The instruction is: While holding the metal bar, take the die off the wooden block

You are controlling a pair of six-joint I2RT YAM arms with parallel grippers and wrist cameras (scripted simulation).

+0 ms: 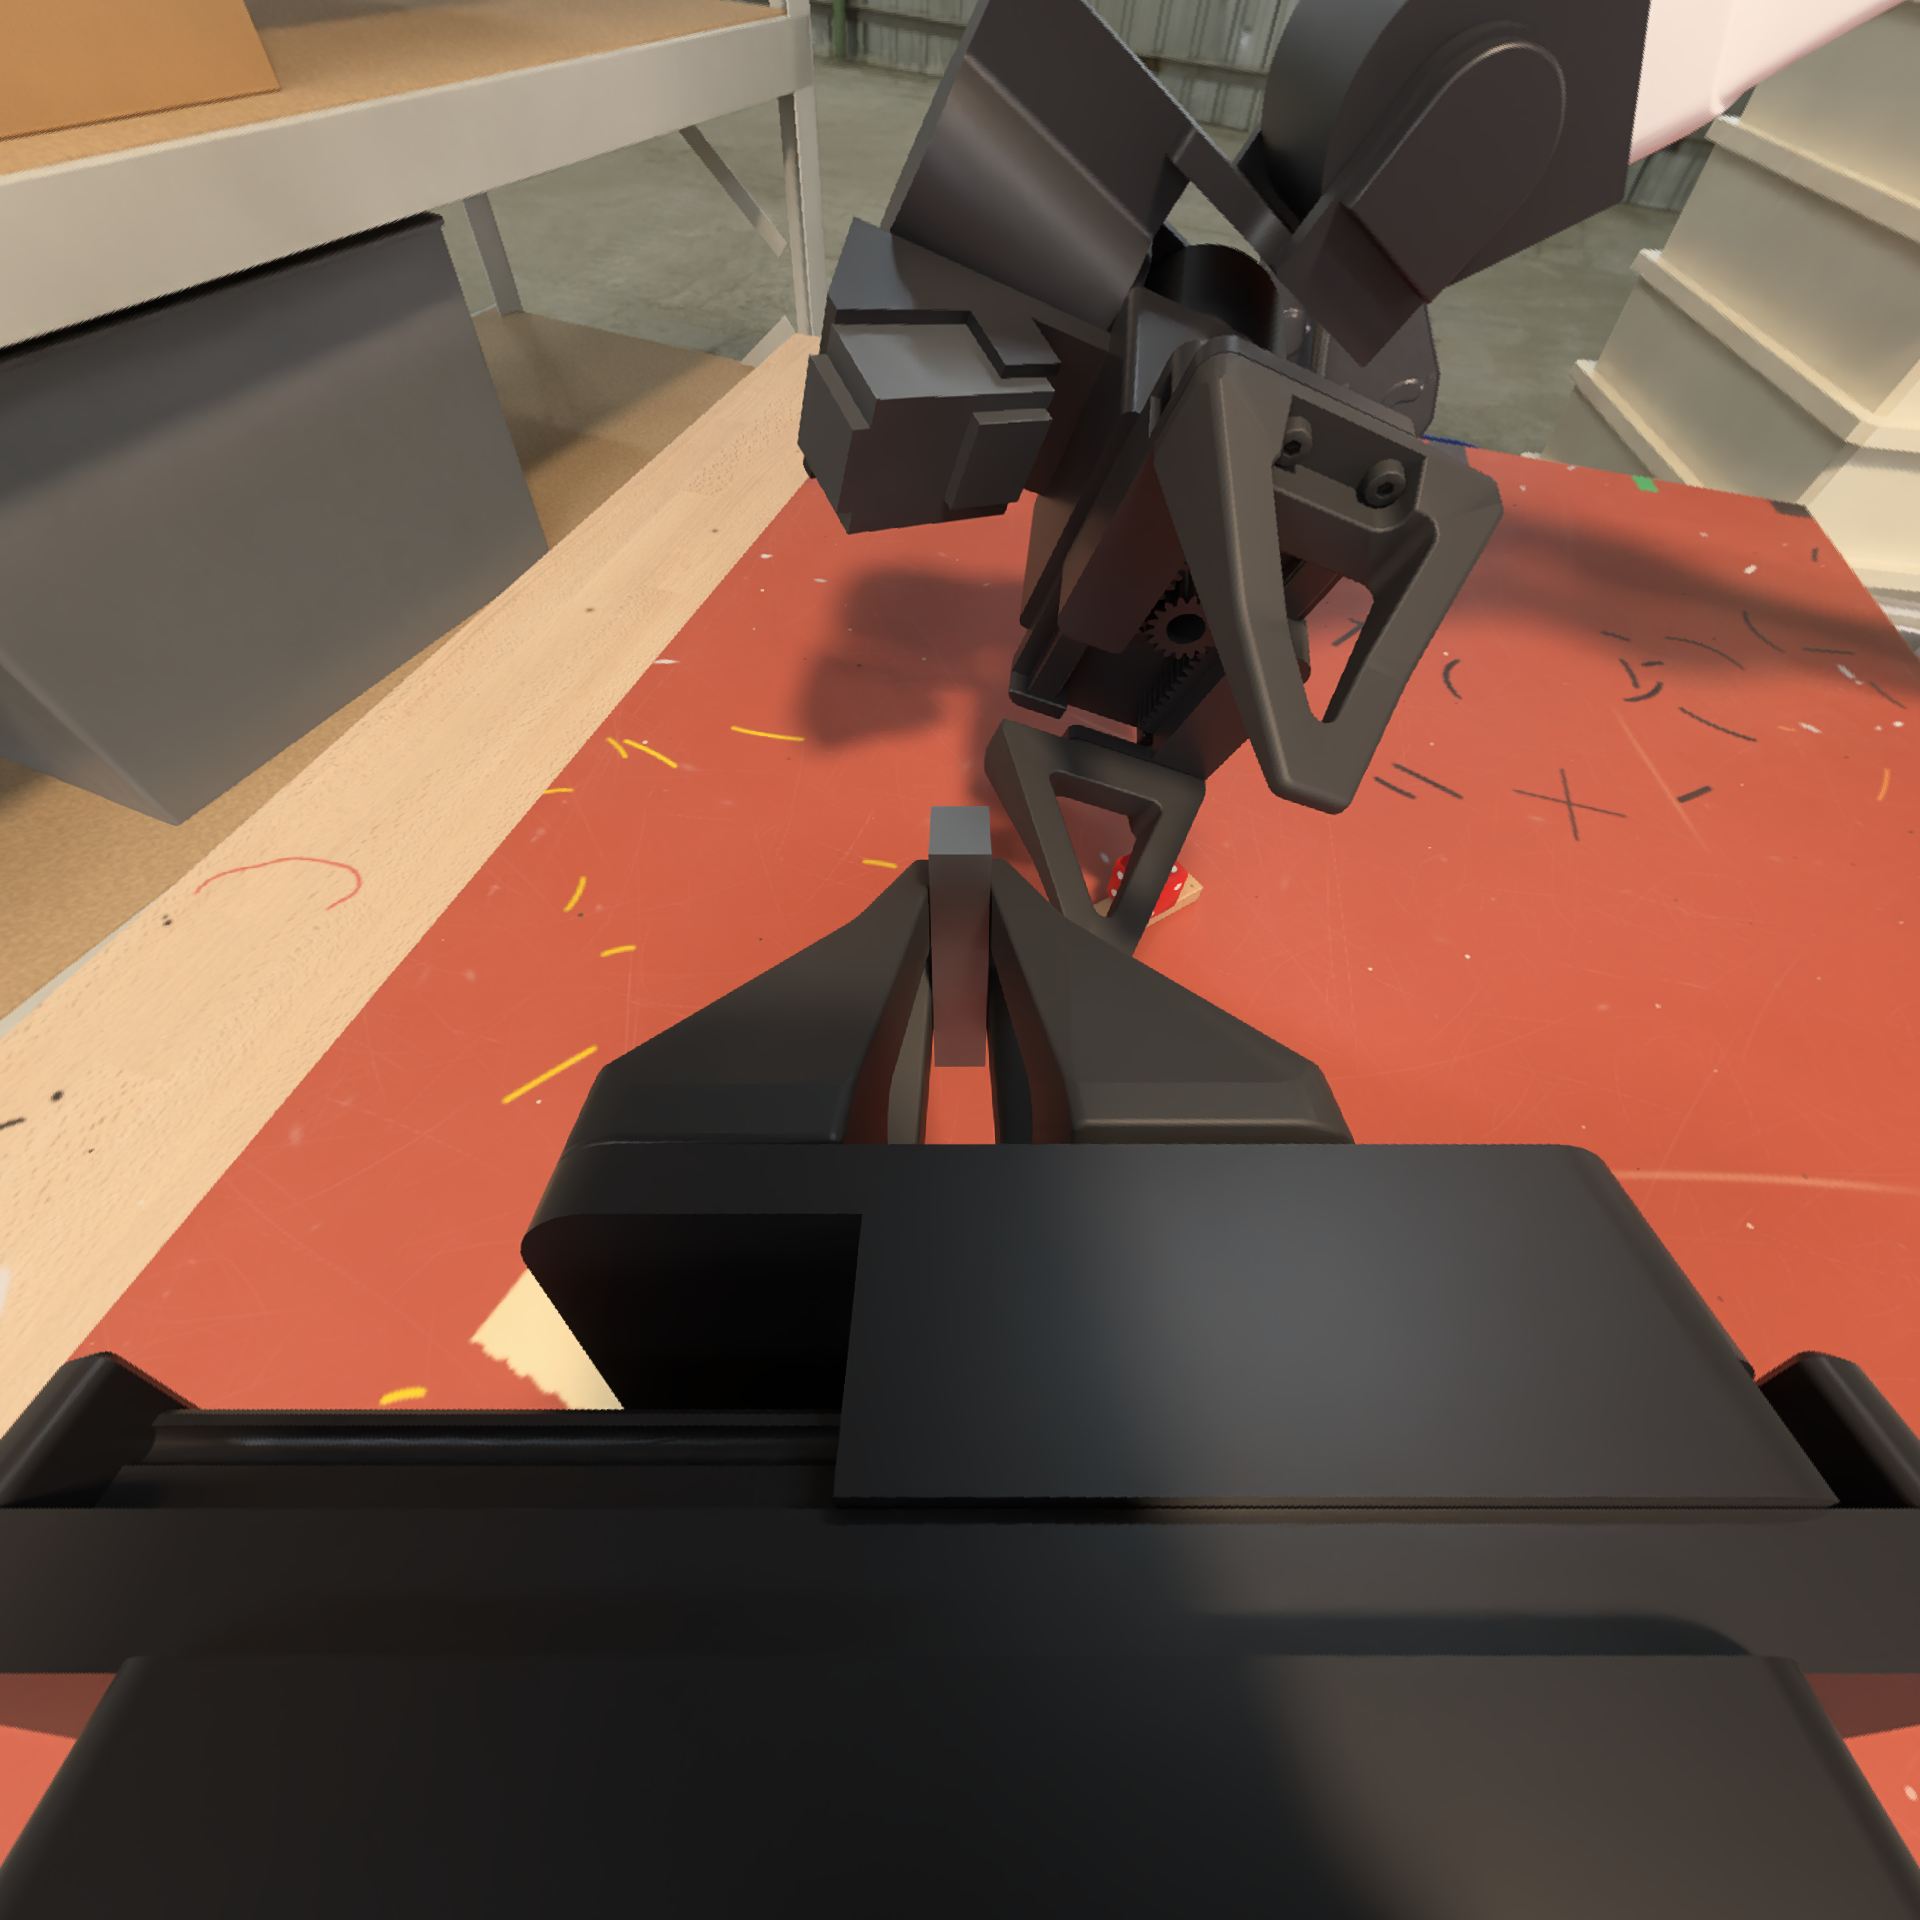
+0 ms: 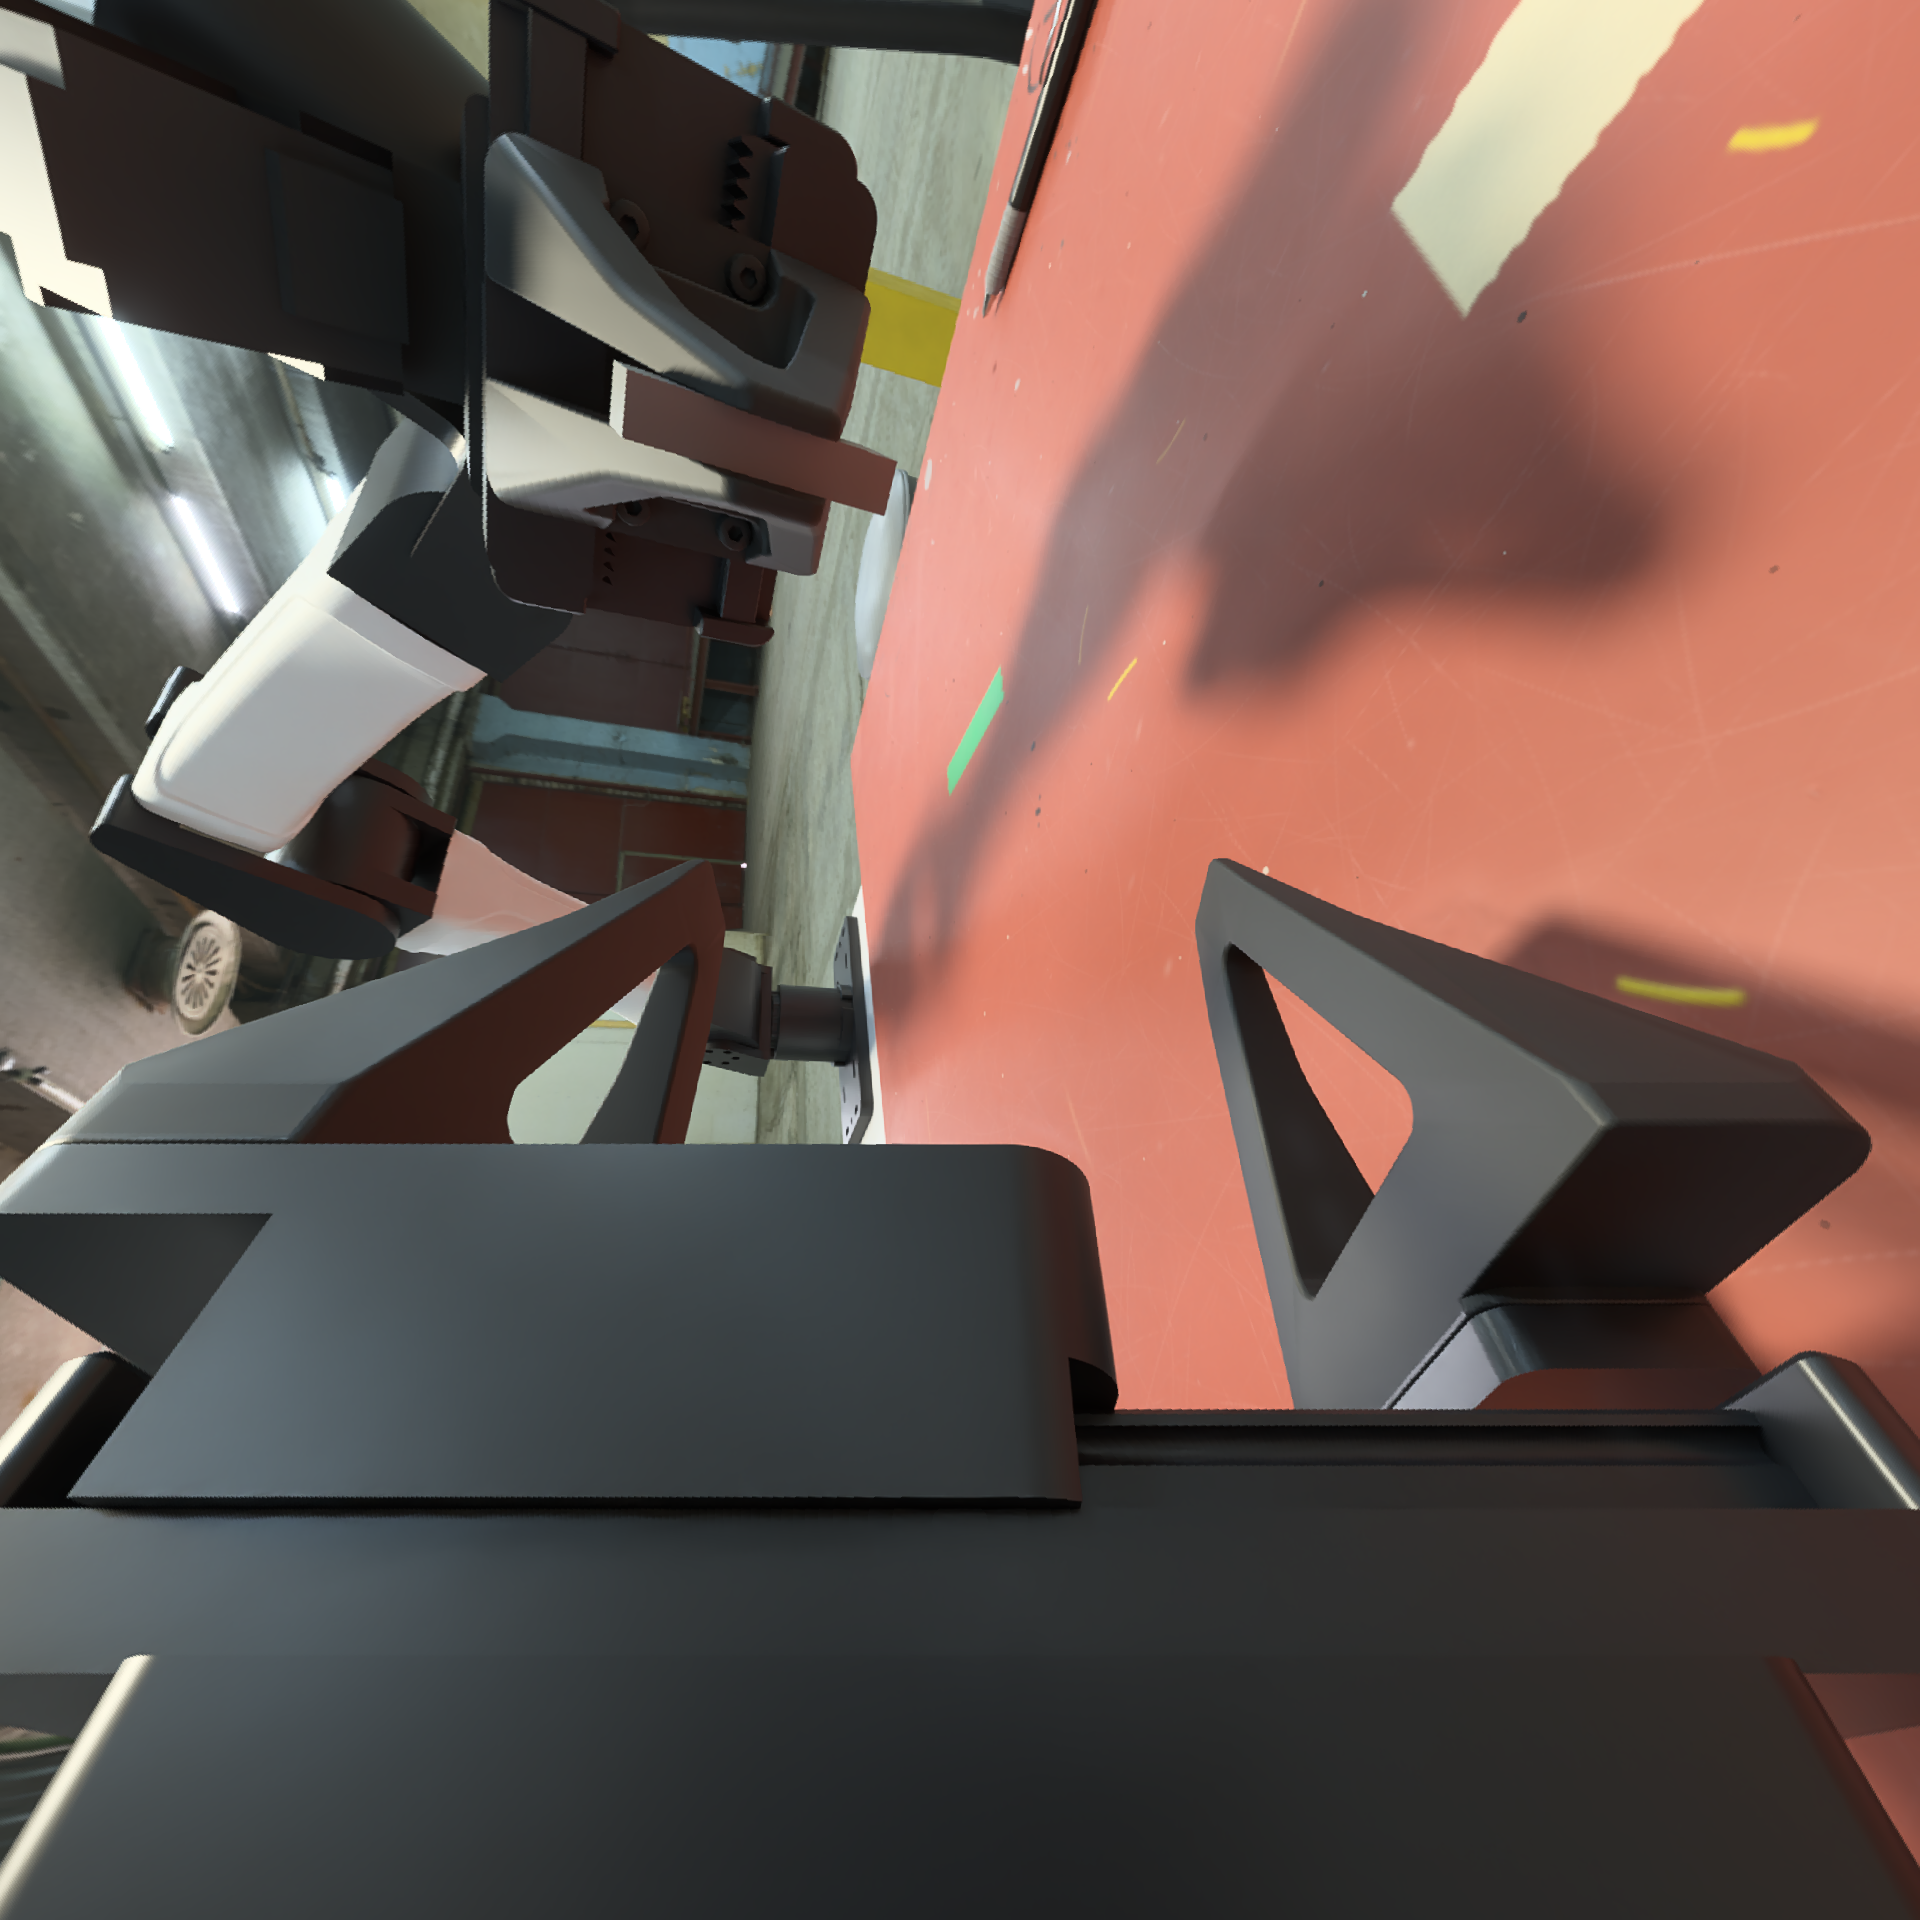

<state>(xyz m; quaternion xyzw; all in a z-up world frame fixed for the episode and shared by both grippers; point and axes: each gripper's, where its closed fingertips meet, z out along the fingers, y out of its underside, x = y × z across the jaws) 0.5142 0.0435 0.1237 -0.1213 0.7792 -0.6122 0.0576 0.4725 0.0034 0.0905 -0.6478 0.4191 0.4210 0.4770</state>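
Note:
In the left wrist view my left gripper (image 1: pixel 958 883) is shut on the grey metal bar (image 1: pixel 958 831), which stands upright between its fingers above the red mat (image 1: pixel 1455 1039). Just beyond it, the red die (image 1: pixel 1172 888) with white dots sits on the small wooden block (image 1: pixel 1188 900), partly hidden by a finger of my right gripper (image 1: pixel 1216 868). That gripper is open, one finger close beside the die and the other raised to the right. In the right wrist view my right gripper (image 2: pixel 956 883) is wide open and empty. The left gripper (image 2: pixel 831 447) with the bar (image 2: pixel 758 442) shows at upper left. The die is out of sight there.
A wooden table border (image 1: pixel 416 831) runs along the mat's left side. A shelf with a grey bin (image 1: pixel 239 499) stands beyond it. A cream stepped object (image 1: pixel 1787 312) is at the far right. Cream tape (image 2: pixel 1507 156) and green tape (image 2: pixel 977 727) lie on the mat.

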